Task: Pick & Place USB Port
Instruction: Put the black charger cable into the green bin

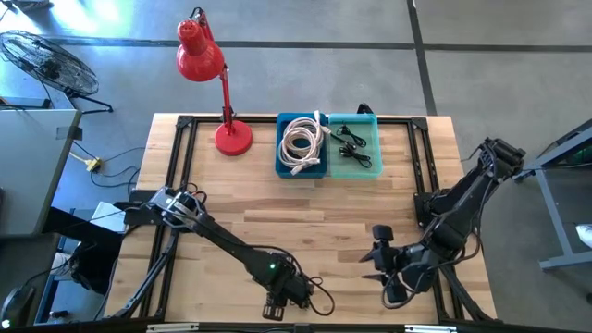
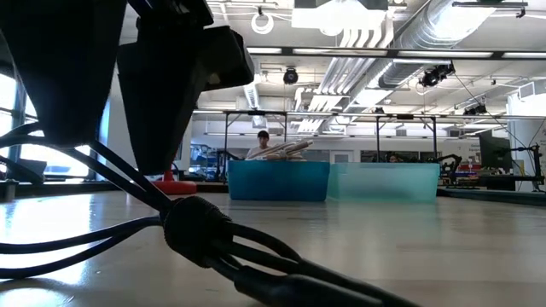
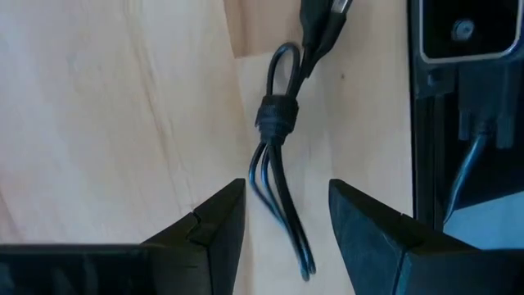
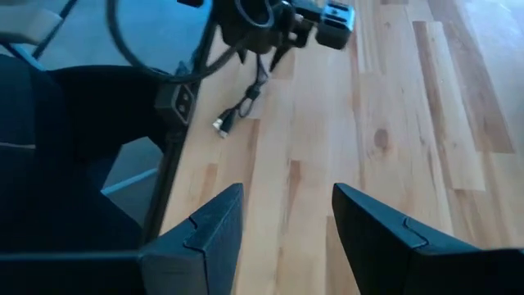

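Note:
A black USB cable (image 3: 277, 123), bundled and tied with a wrap at its middle, lies flat on the wooden table near the near edge. It also shows close up in the low view (image 2: 198, 227). My left gripper (image 3: 286, 192) hovers over it, open, with one finger on either side of the cable's loose strands (image 3: 274, 209) and no touch visible. In the high view the left gripper (image 1: 285, 301) is at the near edge. My right gripper (image 1: 375, 259) waits open to the cable's right, pointing toward it (image 4: 286, 201).
At the far side stand a blue bin (image 1: 281, 157) with coiled white cables and a teal bin (image 1: 375, 139) with black cables. A red desk lamp (image 1: 217, 88) stands left of the bins. A black frame rail (image 3: 458, 123) runs along the near edge beside the cable.

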